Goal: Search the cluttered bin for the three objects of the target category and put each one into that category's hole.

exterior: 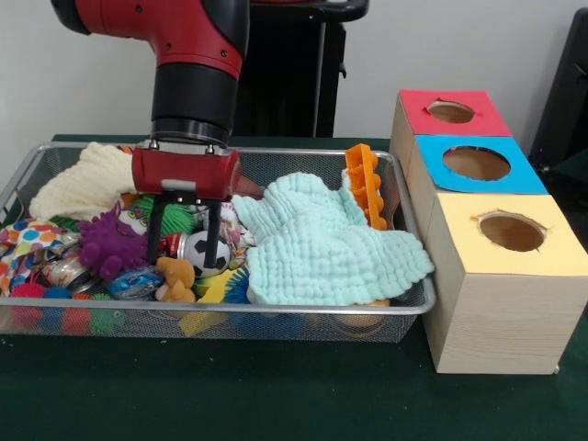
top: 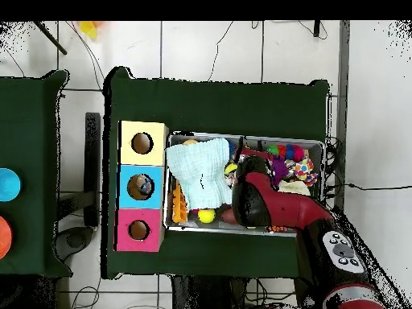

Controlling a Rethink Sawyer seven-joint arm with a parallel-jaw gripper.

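Green tabletop (exterior: pixel 276 395), wire bin (exterior: pixel 303 320) crammed with toys. Gripper (exterior: pixel 186 248) jaws spread, straddling a small soccer ball (exterior: pixel 200 250). Ball looks light, smooth, likely slippery; pinch across its middle.

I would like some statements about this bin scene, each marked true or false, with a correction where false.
1. The gripper is down inside the wire bin, its fingers open. True.
2. A small soccer-pattern ball sits between the fingers. True.
3. The light green cloth lies on the table outside the bin. False: it lies inside the bin, over other things.
4. The yellow-topped box is farthest from the camera in the front view. False: the red-topped box is farthest.
5. The purple spiky toy is in the bin. True.
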